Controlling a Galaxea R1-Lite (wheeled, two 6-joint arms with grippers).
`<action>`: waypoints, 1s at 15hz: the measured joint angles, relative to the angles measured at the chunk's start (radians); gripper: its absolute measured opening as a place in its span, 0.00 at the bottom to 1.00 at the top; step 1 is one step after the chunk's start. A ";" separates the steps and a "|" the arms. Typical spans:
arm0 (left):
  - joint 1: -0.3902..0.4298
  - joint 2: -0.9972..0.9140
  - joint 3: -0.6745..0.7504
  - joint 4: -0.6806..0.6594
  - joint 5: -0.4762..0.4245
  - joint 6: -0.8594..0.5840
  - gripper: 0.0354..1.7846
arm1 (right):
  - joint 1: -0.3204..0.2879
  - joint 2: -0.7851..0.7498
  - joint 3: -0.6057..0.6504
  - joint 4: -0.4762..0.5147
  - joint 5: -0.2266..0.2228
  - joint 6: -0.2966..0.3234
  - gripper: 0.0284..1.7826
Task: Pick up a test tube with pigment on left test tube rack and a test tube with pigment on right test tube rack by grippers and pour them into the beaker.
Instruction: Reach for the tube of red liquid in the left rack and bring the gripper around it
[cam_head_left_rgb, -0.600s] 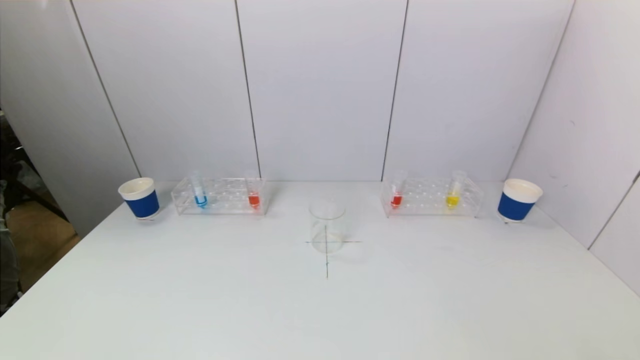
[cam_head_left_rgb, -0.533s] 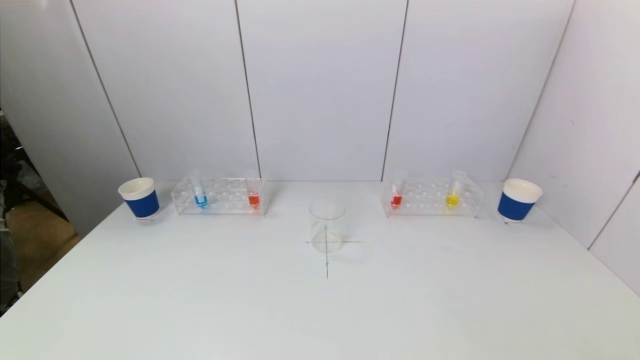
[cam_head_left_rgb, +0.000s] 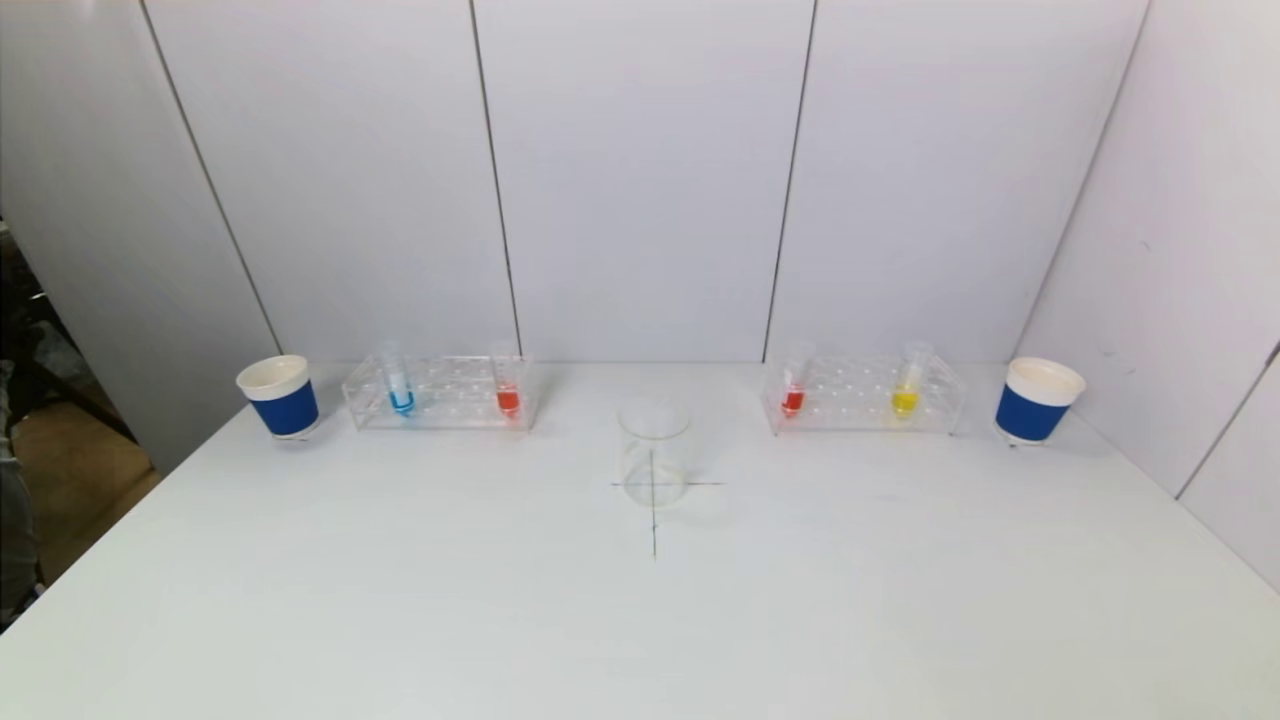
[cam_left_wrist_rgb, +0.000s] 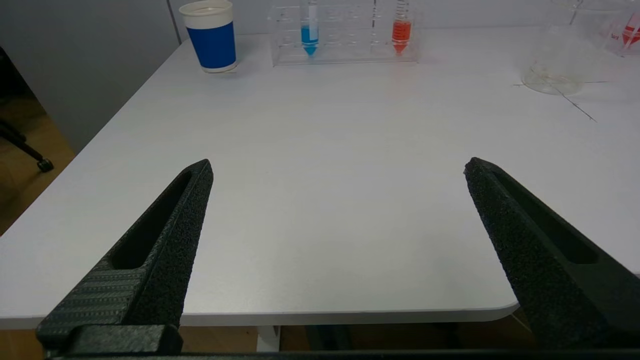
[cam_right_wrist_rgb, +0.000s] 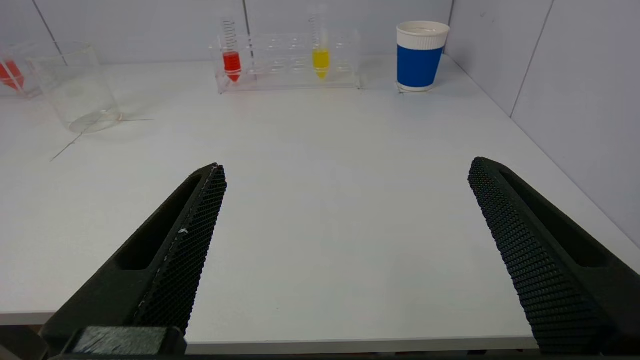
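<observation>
Nothing changed since last look: your left hand (cam_left_wrist_rgb: 337, 167) and right hand (cam_right_wrist_rgb: 345, 167) released, spread, at bench (cam_head_left_rgb: 400, 600) six o'clock edge. Clear glass beaker (cam_head_left_rgb: 654, 452) empty, pickup not begun.

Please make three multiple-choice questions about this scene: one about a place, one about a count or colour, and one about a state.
1. Where does the beaker stand?
A. between the two racks, nearer the robot
B. inside the left rack
C. beside the right cup

2. How many tubes hold pigment?
A. two
B. four
C. six

3. How is the left pincer?
A. shut on a tube
B. open, holding nothing
C. inside the beaker

Answers:
1. A: it sits on the marked cross.
2. B: blue tube, orange tube, red tube, yellow tube.
3. B: its fingers stand wide apart above the table edge.
</observation>
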 joint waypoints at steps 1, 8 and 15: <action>0.000 0.000 0.000 0.000 0.001 0.005 0.99 | 0.000 0.000 0.000 0.000 0.000 0.000 0.99; 0.000 0.029 -0.199 0.116 -0.011 0.053 0.99 | 0.000 0.000 0.000 0.000 0.000 0.000 0.99; -0.001 0.336 -0.614 0.151 -0.014 0.054 0.99 | 0.000 0.000 0.000 0.000 0.000 0.000 0.99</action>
